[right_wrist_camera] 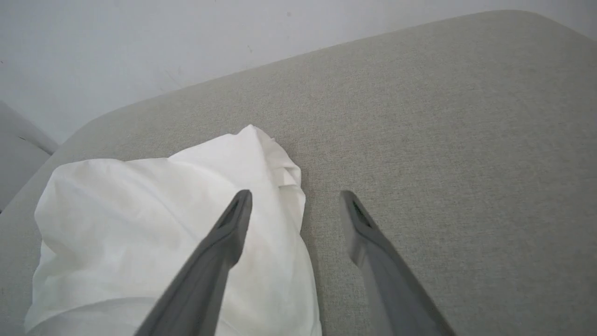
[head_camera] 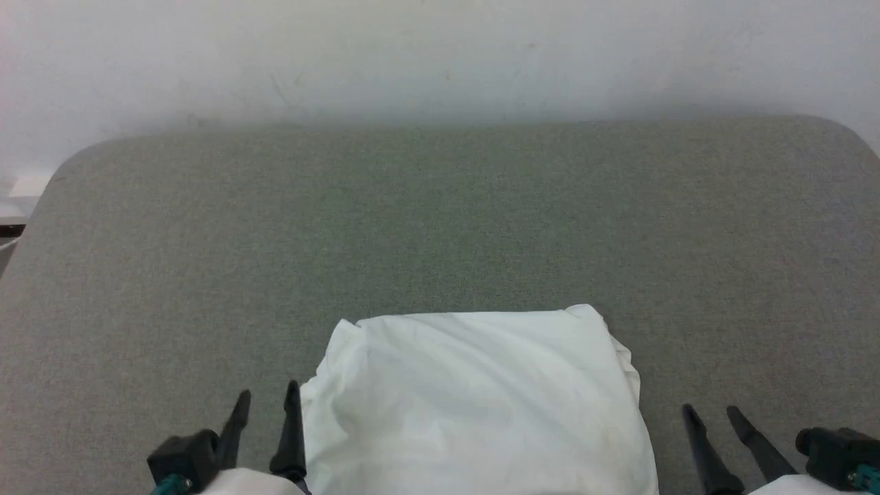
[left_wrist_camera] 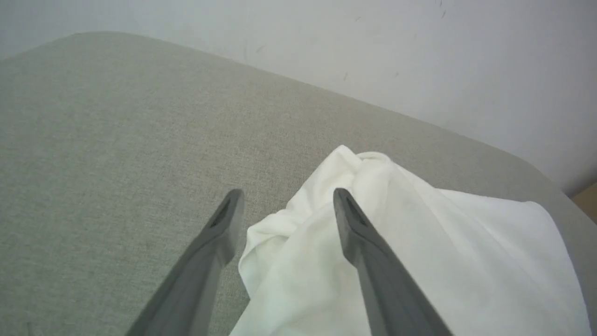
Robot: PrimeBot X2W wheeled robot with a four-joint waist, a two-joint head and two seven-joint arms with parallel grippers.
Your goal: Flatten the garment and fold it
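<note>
While L pincer (head_camera: pixel 269 388) & R pincer (head_camera: pixel 708 408) gape, garment (head_camera: pixel 481 399) btwn, folded

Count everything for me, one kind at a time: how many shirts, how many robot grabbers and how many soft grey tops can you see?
Shirts: 1, the white garment
Grabbers: 2, the left gripper and the right gripper
Soft tops: 1, the grey padded surface
Total: 4
</note>
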